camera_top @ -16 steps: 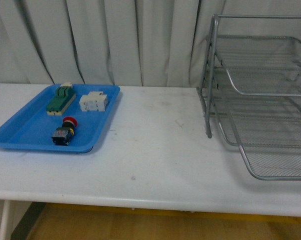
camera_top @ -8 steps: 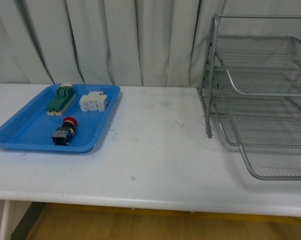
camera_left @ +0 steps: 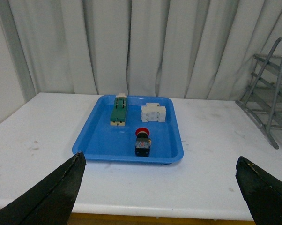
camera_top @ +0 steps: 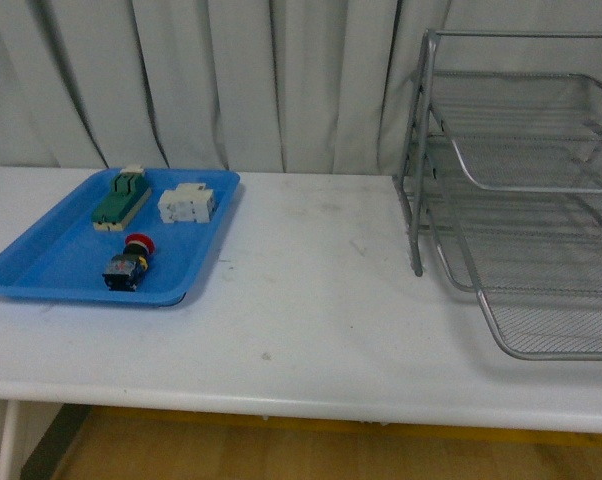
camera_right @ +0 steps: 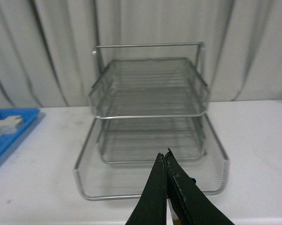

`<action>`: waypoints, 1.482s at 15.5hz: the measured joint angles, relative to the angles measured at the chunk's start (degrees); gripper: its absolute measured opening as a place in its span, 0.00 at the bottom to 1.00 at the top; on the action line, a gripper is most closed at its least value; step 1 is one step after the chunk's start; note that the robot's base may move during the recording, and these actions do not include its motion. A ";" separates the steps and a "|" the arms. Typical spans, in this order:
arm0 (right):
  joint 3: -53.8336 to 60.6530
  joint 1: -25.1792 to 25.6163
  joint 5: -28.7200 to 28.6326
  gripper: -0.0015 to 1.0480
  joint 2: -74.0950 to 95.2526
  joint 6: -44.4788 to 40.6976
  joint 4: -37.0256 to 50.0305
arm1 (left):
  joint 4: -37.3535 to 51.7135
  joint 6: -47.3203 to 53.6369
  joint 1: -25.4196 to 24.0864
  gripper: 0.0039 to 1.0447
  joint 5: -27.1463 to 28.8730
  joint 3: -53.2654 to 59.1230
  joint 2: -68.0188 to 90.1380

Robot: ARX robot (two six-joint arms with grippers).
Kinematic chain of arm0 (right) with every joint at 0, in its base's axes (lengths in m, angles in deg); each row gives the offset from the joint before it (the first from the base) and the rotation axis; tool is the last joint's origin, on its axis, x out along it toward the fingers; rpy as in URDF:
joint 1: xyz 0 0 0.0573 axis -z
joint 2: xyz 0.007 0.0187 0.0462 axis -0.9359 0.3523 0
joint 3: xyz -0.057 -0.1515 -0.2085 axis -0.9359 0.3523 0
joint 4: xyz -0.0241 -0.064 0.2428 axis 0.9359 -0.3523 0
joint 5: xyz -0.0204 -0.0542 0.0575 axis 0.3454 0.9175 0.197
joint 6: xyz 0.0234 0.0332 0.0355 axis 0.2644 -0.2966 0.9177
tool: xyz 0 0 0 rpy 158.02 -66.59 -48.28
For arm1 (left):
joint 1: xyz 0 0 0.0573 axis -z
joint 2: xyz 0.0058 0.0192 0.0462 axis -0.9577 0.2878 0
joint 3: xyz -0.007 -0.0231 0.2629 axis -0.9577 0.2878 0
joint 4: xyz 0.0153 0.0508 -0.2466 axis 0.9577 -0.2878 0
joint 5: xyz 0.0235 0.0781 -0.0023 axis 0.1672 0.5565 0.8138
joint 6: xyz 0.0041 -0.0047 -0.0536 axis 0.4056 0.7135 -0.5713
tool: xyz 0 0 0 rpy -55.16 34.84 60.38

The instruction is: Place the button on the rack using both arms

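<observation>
Button (camera_left: 143, 142) dead ahead of the left gripper (camera_left: 159, 159), whose fingers are spread wide with nothing between them. It lies on its side in the near half of the blue tray (camera_left: 127, 156), red cap pointing away from the gripper. Beyond it, a green-topped block (camera_left: 118, 108) and a white component (camera_left: 153, 113) sit side by side at the tray's far end. Over to the right gripper (camera_right: 163, 155): fingers pinched together, empty, hovering well back from the rack (camera_right: 148, 116), whose wire tiers open towards it on the white table (camera_right: 42, 159).
</observation>
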 joint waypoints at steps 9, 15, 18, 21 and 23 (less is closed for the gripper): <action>5.14 -3.34 2.71 0.02 -10.47 -0.59 -5.55 | 0.00 0.00 0.00 0.94 0.00 0.00 0.00; 7.32 -3.34 2.71 0.10 -12.96 -0.76 -5.35 | 0.02 0.00 0.00 0.94 0.00 0.00 0.00; 7.32 -3.34 2.71 0.48 -12.96 -0.76 -5.35 | 0.00 0.00 0.00 0.94 0.00 0.00 0.00; 7.32 -3.34 2.69 0.81 -12.98 -0.79 -5.33 | -8.57 -5.86 -2.58 0.94 -9.84 -5.92 12.57; 7.32 -3.34 2.71 0.95 -12.98 -0.76 -5.35 | 4.63 -8.66 -0.83 0.94 -13.66 -9.94 30.21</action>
